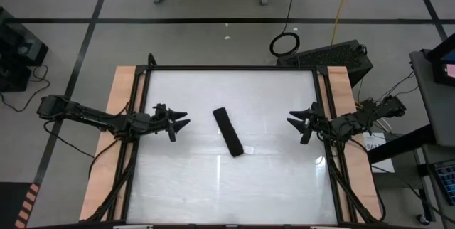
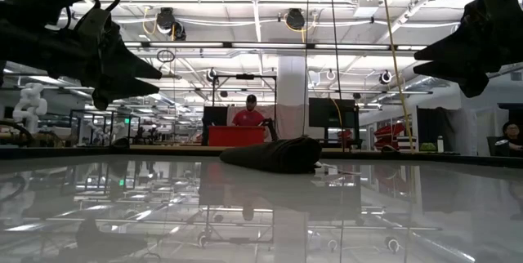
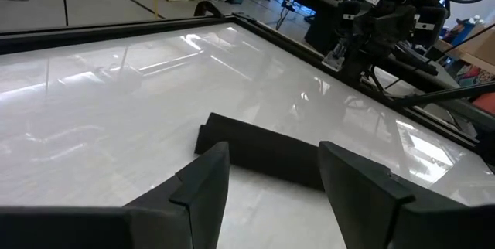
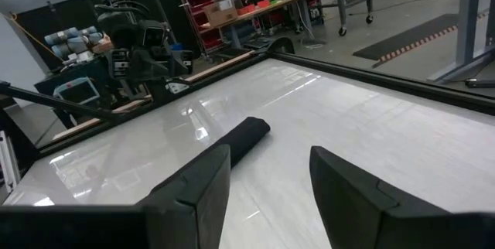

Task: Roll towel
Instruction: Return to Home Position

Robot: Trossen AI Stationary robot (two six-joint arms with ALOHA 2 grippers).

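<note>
The black towel [image 1: 229,131] lies rolled into a slim cylinder on the middle of the white table, slanting from far-left to near-right, its small white tag [image 1: 250,149] at the near end. It also shows in the low view [image 2: 274,154], the left wrist view [image 3: 263,150] and the right wrist view [image 4: 238,141]. My left gripper [image 1: 182,124] is open and empty, left of the roll and clear of the table. My right gripper [image 1: 293,121] is open and empty, right of the roll and clear of the table.
The white table has a black frame [image 1: 234,68] and wooden side strips [image 1: 121,94]. Bare tabletop lies between each gripper and the roll. People stand in the room beyond the table [image 2: 249,114].
</note>
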